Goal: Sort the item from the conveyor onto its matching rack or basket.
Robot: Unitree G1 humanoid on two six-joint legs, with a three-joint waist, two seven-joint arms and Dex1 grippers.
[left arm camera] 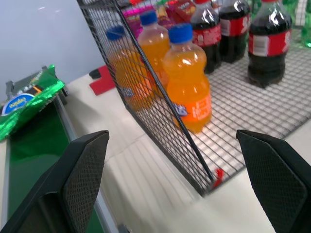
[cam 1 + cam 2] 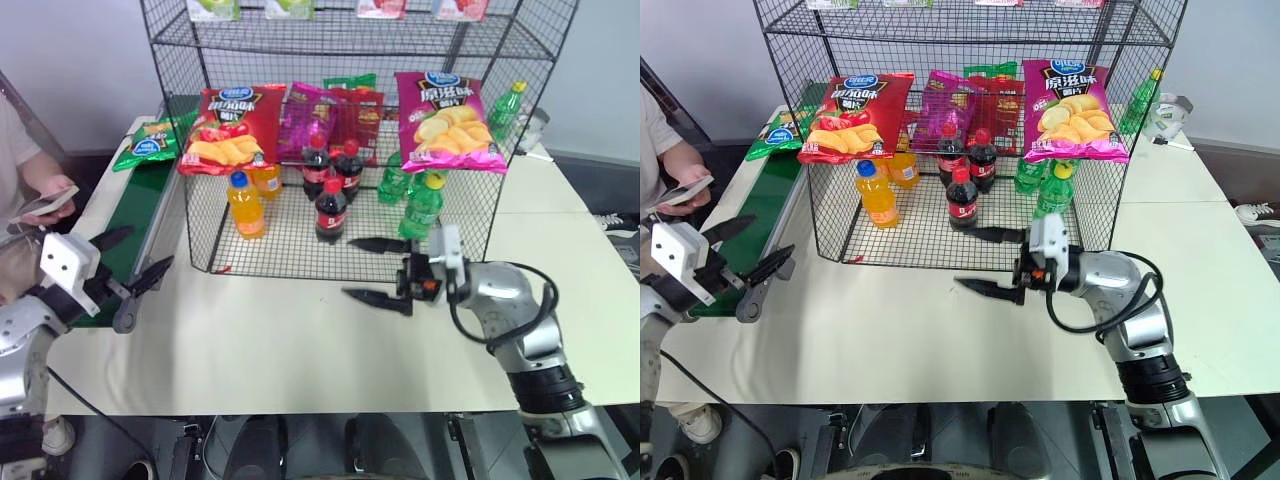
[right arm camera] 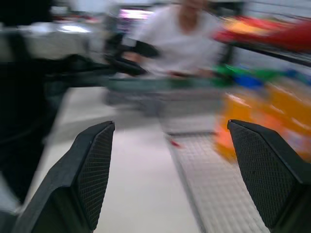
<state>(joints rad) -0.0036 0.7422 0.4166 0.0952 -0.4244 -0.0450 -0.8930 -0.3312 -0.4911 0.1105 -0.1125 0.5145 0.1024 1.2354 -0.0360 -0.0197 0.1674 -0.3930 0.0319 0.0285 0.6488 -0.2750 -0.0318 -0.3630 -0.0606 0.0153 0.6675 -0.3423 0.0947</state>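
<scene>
The item, a shiny green crisp bag (image 2: 150,146) with a round blue logo, lies at the far end of the conveyor (image 2: 128,232), just left of the rack (image 2: 196,170). The left wrist view also catches the green bag (image 1: 25,99). My left gripper (image 2: 135,256) hovers open over the conveyor's near end, well short of the bag, with nothing between its fingers. In front of the rack's bottom tier my right gripper (image 2: 366,270) points left, open and empty.
A red crisp bag (image 2: 228,128) and magenta crisp bags (image 2: 448,120) hang on the rack's front. Orange (image 2: 246,205), cola (image 2: 331,210) and green bottles (image 2: 420,208) stand inside. A person (image 2: 22,170) holding a phone stands left of the conveyor.
</scene>
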